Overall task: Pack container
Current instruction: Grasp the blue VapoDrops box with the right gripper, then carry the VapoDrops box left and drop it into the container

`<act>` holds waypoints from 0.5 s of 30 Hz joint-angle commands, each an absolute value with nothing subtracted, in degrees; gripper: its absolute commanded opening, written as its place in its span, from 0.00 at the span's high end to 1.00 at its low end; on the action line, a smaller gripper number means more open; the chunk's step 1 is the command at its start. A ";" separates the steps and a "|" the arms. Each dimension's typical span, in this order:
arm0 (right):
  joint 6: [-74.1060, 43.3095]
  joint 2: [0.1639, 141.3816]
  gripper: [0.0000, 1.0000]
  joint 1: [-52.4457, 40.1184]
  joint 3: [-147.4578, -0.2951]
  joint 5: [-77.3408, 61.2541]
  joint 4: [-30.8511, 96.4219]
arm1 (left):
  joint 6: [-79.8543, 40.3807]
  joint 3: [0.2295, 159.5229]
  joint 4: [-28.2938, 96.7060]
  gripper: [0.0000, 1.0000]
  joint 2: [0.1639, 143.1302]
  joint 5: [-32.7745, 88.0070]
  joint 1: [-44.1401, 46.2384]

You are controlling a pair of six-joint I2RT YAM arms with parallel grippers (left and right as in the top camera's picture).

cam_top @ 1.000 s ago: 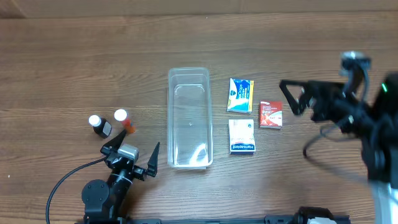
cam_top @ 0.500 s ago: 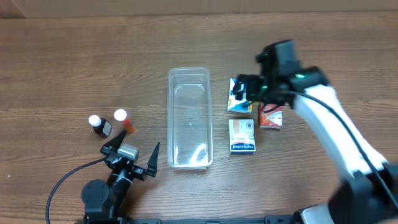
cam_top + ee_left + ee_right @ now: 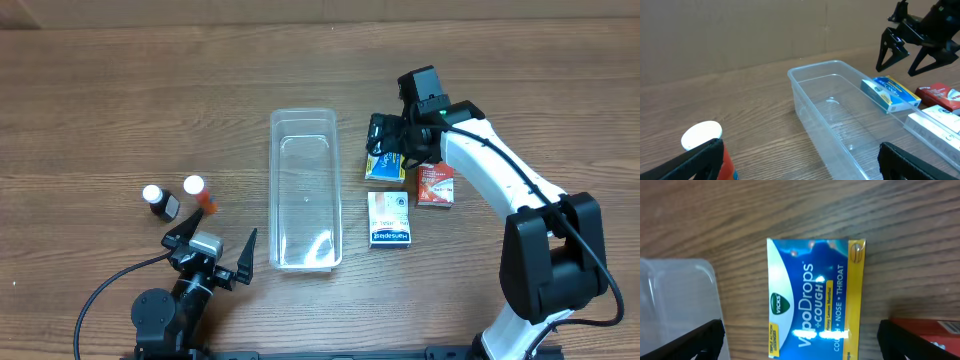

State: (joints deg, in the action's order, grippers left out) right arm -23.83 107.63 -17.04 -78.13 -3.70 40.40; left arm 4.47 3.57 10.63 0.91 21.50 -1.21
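The clear plastic container (image 3: 305,190) lies empty at the table's middle; it also shows in the left wrist view (image 3: 840,115) and at the left edge of the right wrist view (image 3: 675,300). A blue and yellow VapoDrops box (image 3: 815,297) lies flat right of it, also seen overhead (image 3: 384,166). My right gripper (image 3: 388,140) is open, straddling that box from above without touching it. A red box (image 3: 435,185) and a white box (image 3: 389,220) lie nearby. My left gripper (image 3: 212,250) is open and empty near the front edge.
Two small bottles stand left of the container, one with a black body (image 3: 157,200) and one orange (image 3: 198,192), close to my left gripper. The orange one shows in the left wrist view (image 3: 705,147).
My right arm has swung in from the far right and come down over the blue and yellow box. The left arm has not moved.
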 commanded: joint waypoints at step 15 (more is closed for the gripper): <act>-28.97 116.81 0.00 -18.00 -79.68 -0.91 36.18 | 3.68 3.38 10.41 0.00 0.36 22.11 -0.99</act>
